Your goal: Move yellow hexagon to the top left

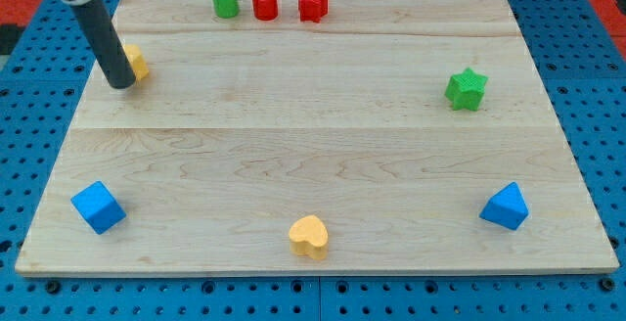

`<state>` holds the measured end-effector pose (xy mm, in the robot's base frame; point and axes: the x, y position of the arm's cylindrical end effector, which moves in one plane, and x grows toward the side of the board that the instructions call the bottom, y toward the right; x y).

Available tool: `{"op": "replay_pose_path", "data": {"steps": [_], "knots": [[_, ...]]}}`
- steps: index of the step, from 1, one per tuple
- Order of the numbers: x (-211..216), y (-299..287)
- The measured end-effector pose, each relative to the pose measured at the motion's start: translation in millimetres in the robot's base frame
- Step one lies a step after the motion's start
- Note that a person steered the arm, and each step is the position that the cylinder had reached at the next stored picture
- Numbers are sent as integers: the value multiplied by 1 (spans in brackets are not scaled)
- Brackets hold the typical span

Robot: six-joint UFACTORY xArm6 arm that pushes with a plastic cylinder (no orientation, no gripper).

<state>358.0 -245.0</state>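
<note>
The yellow hexagon [137,63] lies near the board's left edge in the upper part of the view, mostly hidden behind my rod. My tip [121,83] rests on the board just to the left of and below the hexagon, touching or nearly touching it.
A green cylinder [225,0], a red cylinder [265,3] and a red star [312,3] line the top edge. A green star [467,89] is at the right. A blue cube [98,206], a yellow heart [309,236] and a blue block [505,206] sit along the bottom of the wooden board [313,155].
</note>
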Motion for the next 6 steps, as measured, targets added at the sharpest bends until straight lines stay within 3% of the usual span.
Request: {"op": "replay_pose_path", "data": {"steps": [3,6], "knots": [[-90,5],[-110,-12]]}}
